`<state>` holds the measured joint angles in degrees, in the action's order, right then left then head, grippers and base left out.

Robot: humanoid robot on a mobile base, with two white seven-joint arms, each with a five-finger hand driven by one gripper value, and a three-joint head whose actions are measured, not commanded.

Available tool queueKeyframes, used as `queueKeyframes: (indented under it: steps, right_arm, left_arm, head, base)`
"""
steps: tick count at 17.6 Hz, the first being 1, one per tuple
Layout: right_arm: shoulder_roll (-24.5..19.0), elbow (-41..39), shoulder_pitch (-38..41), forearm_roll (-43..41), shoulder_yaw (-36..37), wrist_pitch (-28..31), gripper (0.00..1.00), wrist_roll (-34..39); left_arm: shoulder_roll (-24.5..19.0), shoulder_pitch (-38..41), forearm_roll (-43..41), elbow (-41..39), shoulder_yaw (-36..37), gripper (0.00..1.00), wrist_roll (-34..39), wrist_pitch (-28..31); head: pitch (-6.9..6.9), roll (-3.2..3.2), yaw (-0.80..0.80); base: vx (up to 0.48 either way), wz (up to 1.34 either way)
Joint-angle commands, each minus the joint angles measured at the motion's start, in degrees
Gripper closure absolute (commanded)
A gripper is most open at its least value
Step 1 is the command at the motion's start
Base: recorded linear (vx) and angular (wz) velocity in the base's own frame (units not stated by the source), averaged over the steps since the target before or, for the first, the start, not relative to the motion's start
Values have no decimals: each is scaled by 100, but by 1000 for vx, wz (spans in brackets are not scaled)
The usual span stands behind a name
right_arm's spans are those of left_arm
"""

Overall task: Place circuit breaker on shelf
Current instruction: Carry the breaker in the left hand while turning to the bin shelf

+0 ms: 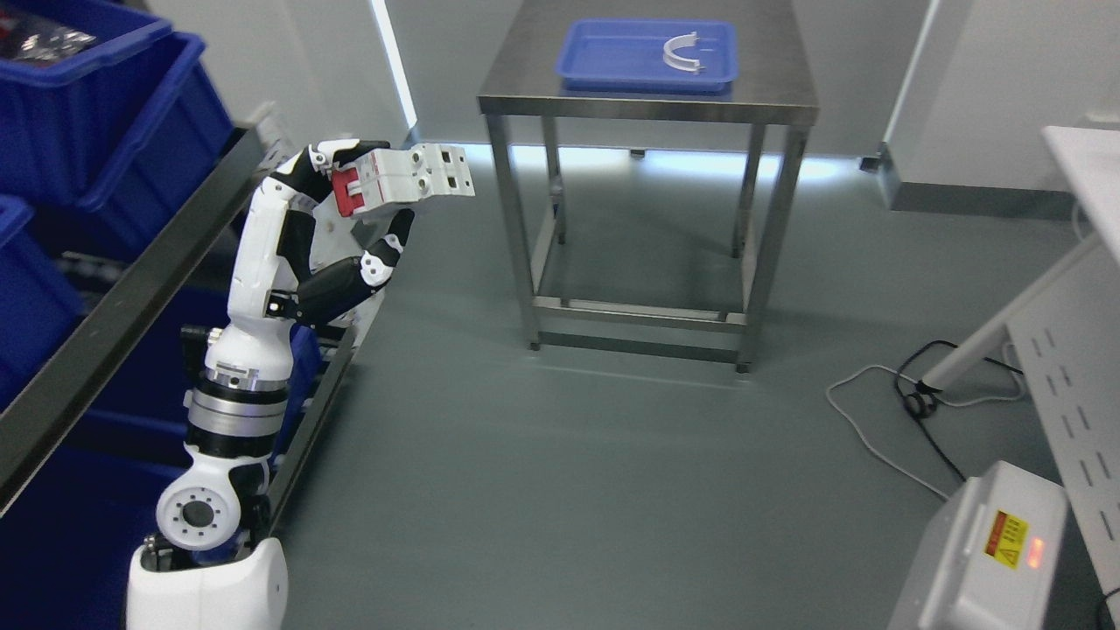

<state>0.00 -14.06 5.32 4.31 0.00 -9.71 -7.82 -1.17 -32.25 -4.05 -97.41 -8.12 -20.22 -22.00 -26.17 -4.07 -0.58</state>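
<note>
My left hand [367, 210] is raised at the picture's left and shut on a white circuit breaker [411, 179] with a red switch. It holds the breaker in the air, just right of the dark shelf rail [131, 297]. The shelf at the left carries blue bins [105, 96] on its upper level. The right arm is not in view.
A steel table [652, 109] stands at the back with a blue tray [647, 54] holding a white curved part [682, 51]. A white perforated table [1076, 350] is at the right, with cables [919, 394] on the floor. A grey box [989, 551] with a warning label is at the lower right.
</note>
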Motion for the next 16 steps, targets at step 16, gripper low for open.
queueKeyframes:
  steps: [16]
  right_arm:
    - [100,-1,-5,0,-114,1419,0,0]
  left_arm:
    - [-1148,-1433,-1007,371,689,93,-1421,2998]
  head:
    - [1,0,0]
  base:
    - [-50,1067]
